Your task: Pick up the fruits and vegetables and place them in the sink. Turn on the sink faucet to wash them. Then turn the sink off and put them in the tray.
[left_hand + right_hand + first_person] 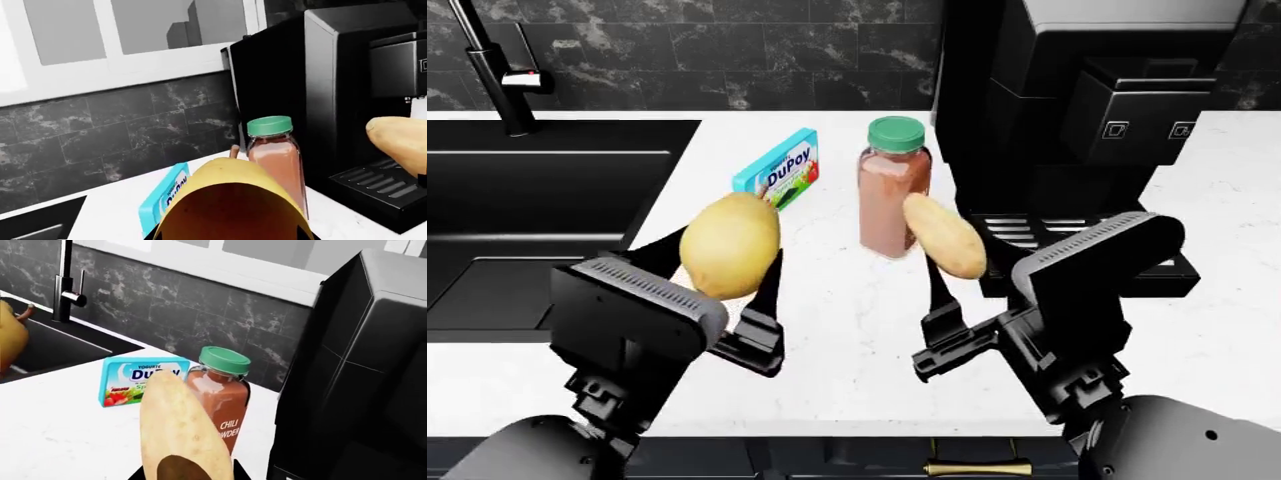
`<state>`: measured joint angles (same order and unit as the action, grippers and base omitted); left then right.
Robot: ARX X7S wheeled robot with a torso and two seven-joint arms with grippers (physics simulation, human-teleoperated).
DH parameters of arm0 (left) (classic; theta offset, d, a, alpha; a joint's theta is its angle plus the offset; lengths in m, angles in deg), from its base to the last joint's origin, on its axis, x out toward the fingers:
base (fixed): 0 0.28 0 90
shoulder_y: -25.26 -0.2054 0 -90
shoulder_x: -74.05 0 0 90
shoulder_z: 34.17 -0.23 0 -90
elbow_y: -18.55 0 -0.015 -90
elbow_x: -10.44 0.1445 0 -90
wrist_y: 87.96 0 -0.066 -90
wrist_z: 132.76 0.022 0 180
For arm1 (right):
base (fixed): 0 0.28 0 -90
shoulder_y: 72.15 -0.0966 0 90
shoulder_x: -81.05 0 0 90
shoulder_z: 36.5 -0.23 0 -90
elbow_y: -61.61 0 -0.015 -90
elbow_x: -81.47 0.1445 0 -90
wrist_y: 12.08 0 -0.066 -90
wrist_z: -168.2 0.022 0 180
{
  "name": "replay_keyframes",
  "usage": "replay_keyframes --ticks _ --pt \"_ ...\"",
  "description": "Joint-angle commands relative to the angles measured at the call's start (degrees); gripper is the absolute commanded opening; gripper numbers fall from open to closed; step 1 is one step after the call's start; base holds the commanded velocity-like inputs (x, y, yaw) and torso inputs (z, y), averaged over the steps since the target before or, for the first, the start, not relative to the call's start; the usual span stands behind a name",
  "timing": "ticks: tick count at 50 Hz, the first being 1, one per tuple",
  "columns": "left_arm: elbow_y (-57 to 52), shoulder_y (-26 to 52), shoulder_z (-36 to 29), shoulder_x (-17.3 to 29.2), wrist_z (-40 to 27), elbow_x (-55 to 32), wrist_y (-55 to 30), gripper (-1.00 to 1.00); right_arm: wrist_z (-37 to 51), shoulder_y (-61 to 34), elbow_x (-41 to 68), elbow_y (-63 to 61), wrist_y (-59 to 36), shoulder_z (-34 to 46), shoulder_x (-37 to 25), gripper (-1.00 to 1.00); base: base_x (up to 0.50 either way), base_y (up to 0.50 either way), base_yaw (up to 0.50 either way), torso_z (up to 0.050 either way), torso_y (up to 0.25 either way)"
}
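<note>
Left jaws: the left gripper (731, 262) pinches the yellow fruit (730, 245), lifted clear of the counter; dark fingers show on both flanks of it in the head view.
Right jaws: the right gripper (945, 262) pinches the potato (945, 235), also lifted; the contact itself is mostly hidden behind the potato, so the grip is probably on its lower end.
Yellow fruit: fills the near field of the left wrist view (233, 202), its small stem up.
Potato: long and tan, tilted, its upper end toward 11 o'clock in the head view; in the right wrist view (183, 430) it overlaps the bottle.
Bottle: the green-capped chili powder bottle (893, 190) stands upright on the counter, between the two held items and farther back, at 12 o'clock from the gap between the grippers.
Packet: the teal yogurt packet (778, 167) lies flat at 10 o'clock from the bottle, just beside it.
Sink: the black sink (521, 215) lies at 9 o'clock from the fruit; its right rim runs near the packet.
Faucet: the faucet (487, 65) stands at the sink's back edge.
Right limit: the black coffee machine (1081, 110) walls off the bottle's right side, its drip grille near the potato.
Open room: bare white counter (841, 340) lies between and in front of the grippers.
</note>
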<state>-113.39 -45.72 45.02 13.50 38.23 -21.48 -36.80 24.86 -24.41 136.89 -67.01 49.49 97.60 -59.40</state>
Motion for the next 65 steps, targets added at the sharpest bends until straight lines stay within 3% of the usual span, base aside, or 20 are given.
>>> replay_keyframes --ticks 1,8,20,28,50,65 --pt "-3.09 3.24 2.01 -1.7 -4.45 -0.89 1.07 -1.0 3.84 1.96 -1.78 -0.51 2.91 -2.41 1.76 -1.0 0.0 0.0 0.0 0.0 0.0" --pt "-1.84 5.11 3.27 -3.92 -5.93 -2.21 1.23 -1.0 4.7 4.17 -4.89 -1.6 7.44 -3.81 1.87 -1.0 0.0 0.0 0.0 0.0 0.0" --pt "0.57 5.41 3.44 -5.57 -5.64 -3.69 2.15 -1.0 7.2 5.35 -5.3 -2.93 8.49 -4.79 1.68 -1.0 -0.47 0.34 0.0 0.0 0.002" --pt "3.19 5.55 1.92 -5.7 -5.96 0.5 4.63 -1.0 7.5 5.4 -5.05 -2.96 8.76 -5.14 1.69 -1.0 -0.44 0.38 0.0 0.0 0.0" --pt "3.74 5.93 -2.17 -4.58 -8.46 8.94 7.09 -1.0 7.28 5.19 -6.23 -2.85 8.76 -4.84 2.07 -1.0 -0.01 0.5 0.0 0.0 0.0" --pt "2.86 6.08 -0.69 -4.88 -10.05 7.27 5.19 -1.0 7.87 5.03 -6.13 -2.67 8.6 -5.07 2.29 -1.0 0.0 0.5 0.0 0.0 0.0"
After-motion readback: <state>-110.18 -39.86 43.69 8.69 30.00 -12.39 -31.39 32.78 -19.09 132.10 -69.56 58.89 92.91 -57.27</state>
